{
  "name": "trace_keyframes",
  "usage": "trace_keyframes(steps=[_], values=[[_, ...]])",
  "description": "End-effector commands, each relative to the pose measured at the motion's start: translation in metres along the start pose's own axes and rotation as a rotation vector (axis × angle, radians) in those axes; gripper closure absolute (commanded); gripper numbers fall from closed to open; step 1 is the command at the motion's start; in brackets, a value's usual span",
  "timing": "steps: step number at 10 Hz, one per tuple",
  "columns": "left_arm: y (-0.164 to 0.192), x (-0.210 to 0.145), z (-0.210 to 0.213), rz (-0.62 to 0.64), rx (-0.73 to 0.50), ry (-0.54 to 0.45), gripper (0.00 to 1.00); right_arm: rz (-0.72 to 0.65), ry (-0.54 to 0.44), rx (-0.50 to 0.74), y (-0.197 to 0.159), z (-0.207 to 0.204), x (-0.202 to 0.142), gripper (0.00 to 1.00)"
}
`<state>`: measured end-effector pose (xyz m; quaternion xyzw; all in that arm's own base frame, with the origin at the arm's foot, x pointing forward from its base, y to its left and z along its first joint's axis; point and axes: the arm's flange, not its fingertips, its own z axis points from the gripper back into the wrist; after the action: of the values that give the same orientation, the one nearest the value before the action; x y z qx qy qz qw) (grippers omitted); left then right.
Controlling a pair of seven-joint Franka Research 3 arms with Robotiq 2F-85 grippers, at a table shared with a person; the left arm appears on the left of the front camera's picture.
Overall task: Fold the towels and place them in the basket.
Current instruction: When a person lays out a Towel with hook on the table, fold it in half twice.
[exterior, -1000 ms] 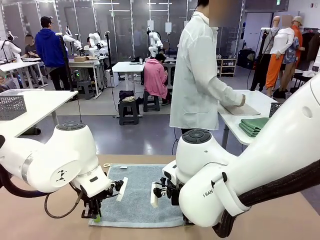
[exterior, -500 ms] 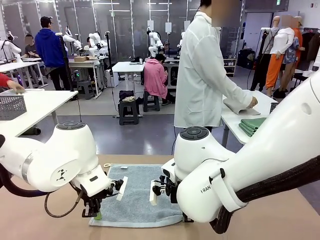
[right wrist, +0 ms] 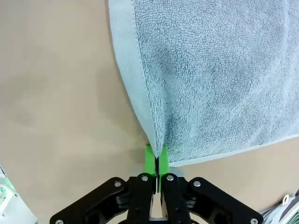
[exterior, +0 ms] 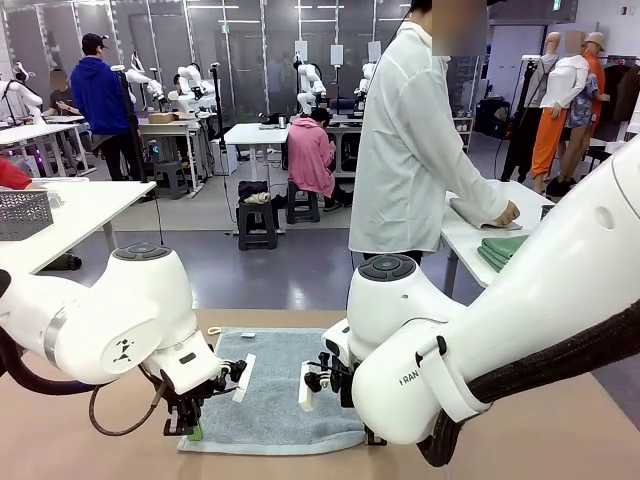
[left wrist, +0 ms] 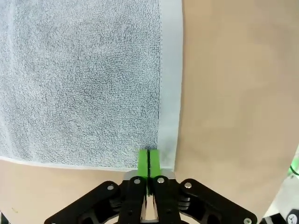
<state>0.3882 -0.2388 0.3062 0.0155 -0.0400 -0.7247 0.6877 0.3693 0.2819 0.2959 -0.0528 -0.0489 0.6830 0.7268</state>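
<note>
One pale blue-grey towel lies spread flat on the tan table between the two arms. My left gripper is at its near left corner; in the left wrist view the green pads are pressed together on the towel's corner hem. My right gripper is shut on the near right corner, where the towel puckers up into the pads. A small white loop sticks out at the far left corner. The basket is on the far left table.
A person in a white coat stands beyond the table, handling a grey cloth on a side table at the right, beside a stack of green cloths. A mesh box stands on the far left table.
The right gripper's pads have closed fully on the towel's near right corner and the arm shifted slightly left. The person's hands moved on the side table.
</note>
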Motion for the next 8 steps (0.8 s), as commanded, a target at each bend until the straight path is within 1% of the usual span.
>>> trace_keyframes(steps=[1,2,3,4,8], values=[[0.0044,-0.0002,-0.0021,-0.013,-0.005,0.008,0.79,-0.01,0.002,0.021,-0.0006,0.0002,0.0025,1.0],[0.0041,-0.0004,-0.0033,-0.016,-0.006,0.006,0.59,-0.01,0.001,0.021,-0.0005,-0.0008,0.0023,1.0],[0.0036,-0.0003,-0.0038,-0.015,-0.007,0.004,0.75,-0.011,0.0,0.02,-0.0003,-0.0015,0.0021,1.0],[0.0033,0.0001,-0.004,-0.013,-0.004,0.008,0.4,-0.011,0.0,0.019,0.0002,-0.0021,0.0022,1.0],[0.0024,0.0016,-0.0079,-0.011,-0.019,0.016,0.4,-0.015,0.012,0.017,0.0016,-0.0041,0.0006,1.0]])
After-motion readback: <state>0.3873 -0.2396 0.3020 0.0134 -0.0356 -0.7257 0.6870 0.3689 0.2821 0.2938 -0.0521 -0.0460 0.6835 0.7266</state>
